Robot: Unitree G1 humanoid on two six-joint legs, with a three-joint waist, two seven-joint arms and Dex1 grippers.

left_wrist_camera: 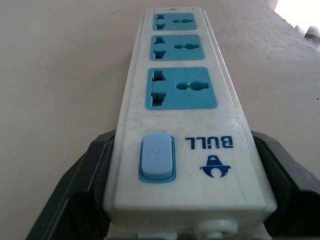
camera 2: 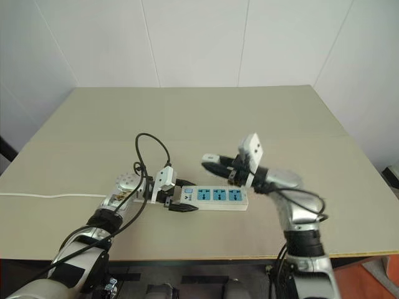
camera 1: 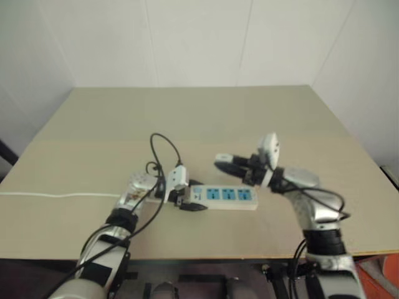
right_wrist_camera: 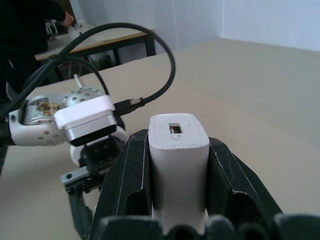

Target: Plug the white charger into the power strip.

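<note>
Table (camera 1: 187, 118): wide bare top to the far side; near edge just beyond the arms.
Power strip (camera 1: 229, 197): near centre, lying flat left to right; three blue sockets face up.
Left gripper (camera 1: 189, 204): level, pointing right, clamped on the strip's left, switch end.
Right gripper (camera 2: 212, 163): raised above the strip, pointing left, clamped on the white charger.
White charger (right_wrist_camera: 178, 155): plain, boxy, between the black fingers.

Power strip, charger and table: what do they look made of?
Power strip: glossy white moulded plastic, faint sheen, blue socket panels. White charger: smooth matte white plastic, rounded edges. Table: probably laminate or painted board, flat uniform beige, no visible grain.
</note>
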